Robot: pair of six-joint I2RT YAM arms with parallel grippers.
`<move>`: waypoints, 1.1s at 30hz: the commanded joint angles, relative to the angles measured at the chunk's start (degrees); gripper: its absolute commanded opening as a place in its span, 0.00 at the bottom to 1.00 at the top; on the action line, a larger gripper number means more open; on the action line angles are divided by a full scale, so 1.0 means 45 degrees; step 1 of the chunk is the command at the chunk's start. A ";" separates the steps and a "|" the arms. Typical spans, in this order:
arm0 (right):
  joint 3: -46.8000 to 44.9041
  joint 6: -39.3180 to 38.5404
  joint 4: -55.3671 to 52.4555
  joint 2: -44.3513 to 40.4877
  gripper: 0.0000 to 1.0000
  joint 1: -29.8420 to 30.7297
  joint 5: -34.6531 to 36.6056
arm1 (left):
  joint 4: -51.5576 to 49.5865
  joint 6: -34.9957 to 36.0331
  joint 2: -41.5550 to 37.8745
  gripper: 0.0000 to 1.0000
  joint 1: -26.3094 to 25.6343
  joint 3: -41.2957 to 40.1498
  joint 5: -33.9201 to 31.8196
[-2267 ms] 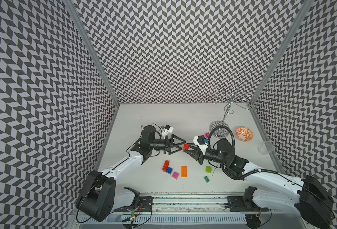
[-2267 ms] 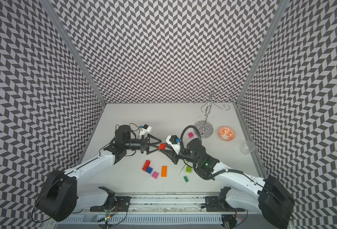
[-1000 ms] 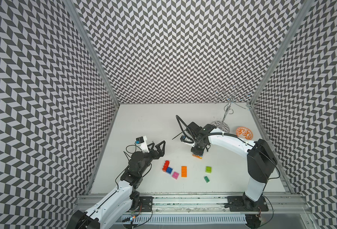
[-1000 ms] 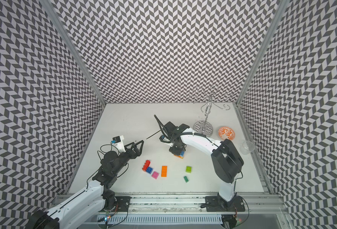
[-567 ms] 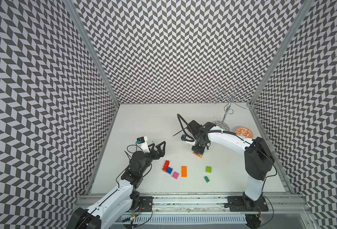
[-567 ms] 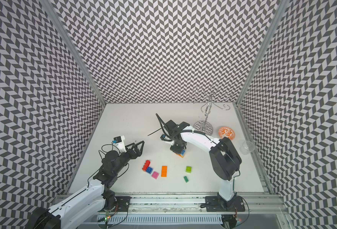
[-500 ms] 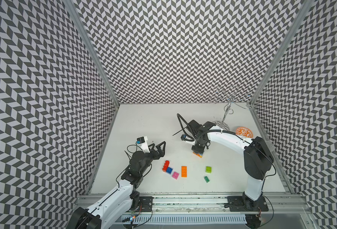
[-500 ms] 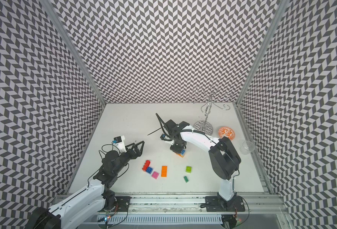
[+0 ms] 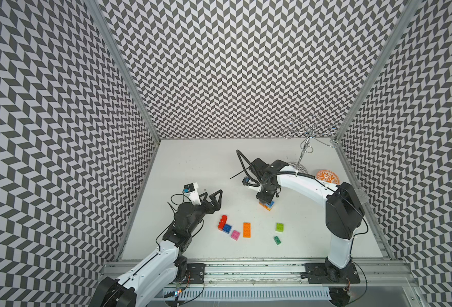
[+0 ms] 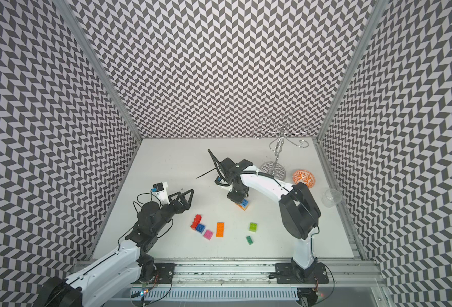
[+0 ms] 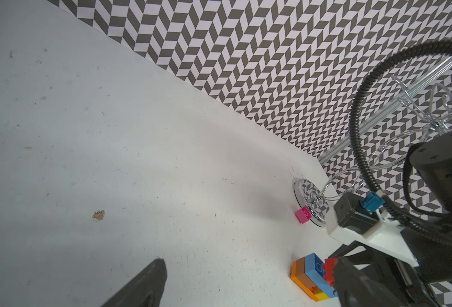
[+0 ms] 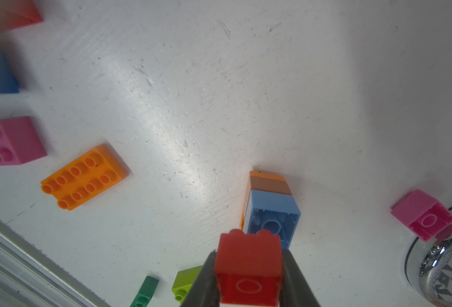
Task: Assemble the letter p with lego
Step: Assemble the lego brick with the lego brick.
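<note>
right gripper (image 12: 248, 265) pinching red brick (image 12: 248, 252) beside brick stack (image 12: 271, 210), left gripper (image 9: 213, 192) spread (holding nothing), pink brick (image 12: 422, 215) beside stand base (image 12: 448, 268)

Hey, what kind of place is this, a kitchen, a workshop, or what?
Probably a robot lab test cell: two arms bolted to an aluminium rail, a white table boxed in by zigzag-patterned panels, and lego bricks scattered about.

The white table (image 9: 190, 162) lies open across its far-left part. Near the front, a row of plastic bricks, red oblong brick (image 9: 222, 221) to small green brick (image 9: 277, 240), bars low passes. A chrome wire stand (image 9: 306, 143) and orange patterned dish (image 9: 326, 176) crowd the far-right corner; the white right arm (image 9: 304, 183) arches over the brick stack (image 9: 268, 205).
</note>
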 commanded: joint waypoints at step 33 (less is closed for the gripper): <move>0.0760 0.1387 -0.0551 0.1375 0.00 -0.0369 0.0006 | 0.0003 0.0146 -0.0320 1.00 -0.0048 0.0292 0.0224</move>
